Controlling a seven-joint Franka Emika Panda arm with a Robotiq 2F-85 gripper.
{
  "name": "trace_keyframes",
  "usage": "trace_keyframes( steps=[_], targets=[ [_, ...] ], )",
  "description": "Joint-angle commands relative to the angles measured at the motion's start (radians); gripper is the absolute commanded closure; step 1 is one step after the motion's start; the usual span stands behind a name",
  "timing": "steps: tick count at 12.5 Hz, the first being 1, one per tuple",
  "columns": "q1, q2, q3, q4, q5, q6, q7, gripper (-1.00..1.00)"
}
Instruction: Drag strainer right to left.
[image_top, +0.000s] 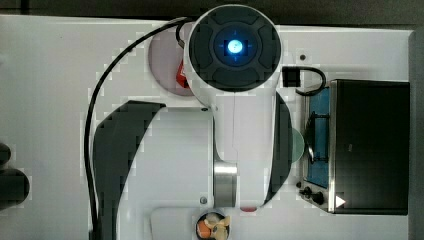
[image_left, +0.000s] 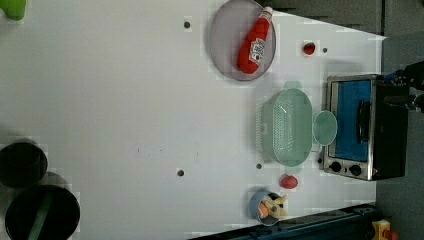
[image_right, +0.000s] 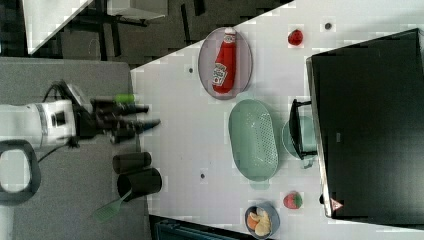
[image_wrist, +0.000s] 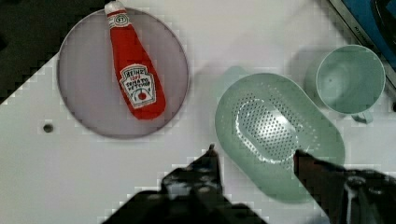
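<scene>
The claw (image_wrist: 254, 154) stands open and empty, well above the table (image_left: 125, 100), its two dark fingertips (image_wrist: 211, 151) spread apart with nothing between them. In the wrist view the near rim of the strainer (image_wrist: 278, 135) lies between and just beyond the tips; no contact is evident. In the right view the claw (image_right: 145, 122) hangs well apart from the strainer (image_right: 253, 139).

The strainer (image_left: 290, 127) rests flat on the table, upright, perforated floor facing up. It sits just beside the green mug (image_left: 325, 128), which stands between it and the toaster oven (image_left: 365, 127). A grey plate (image_left: 220, 50) carrying a ketchup bottle (image_left: 255, 42) lies near one end of the strainer; a small red fruit (image_left: 288, 181) and a bowl of snacks (image_left: 265, 205) lie near the other end.

Assessment: the approach is not yet made. The claw should descend with one finger inside the basin and one outside, closing on the long wall nearest the open table, or hook inside that wall. The thin plastic rim will likely flex, so a moderate, low grip is advised. Drag should run level, keeping the base on the table, straight away from the oven toward the left view's left, where the surface is bare. Risks: tipping the light basin if pulled from too high, and clipping the plate or the red fruit if the path drifts sideways.
</scene>
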Motion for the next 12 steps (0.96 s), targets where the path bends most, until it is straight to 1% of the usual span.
trace_keyframes(
  steps=[1,3,5,7,10,12],
  targets=[
    [-0.026,-0.467,-0.027,-0.148,-0.026,-0.283,0.119,-0.58],
    [-0.025,-0.465,-0.026,-0.161,-0.024,-0.280,0.119,-0.99],
    [-0.022,-0.447,-0.020,-0.189,-0.024,-0.260,0.119,-1.00],
    [-0.022,-0.410,-0.012,-0.249,-0.024,-0.205,0.123,-1.00],
    [-0.022,-0.321,-0.004,-0.366,-0.024,-0.053,0.163,-1.00],
    [-0.022,-0.242,0.001,-0.443,-0.024,0.095,0.249,-1.00]
  ],
)
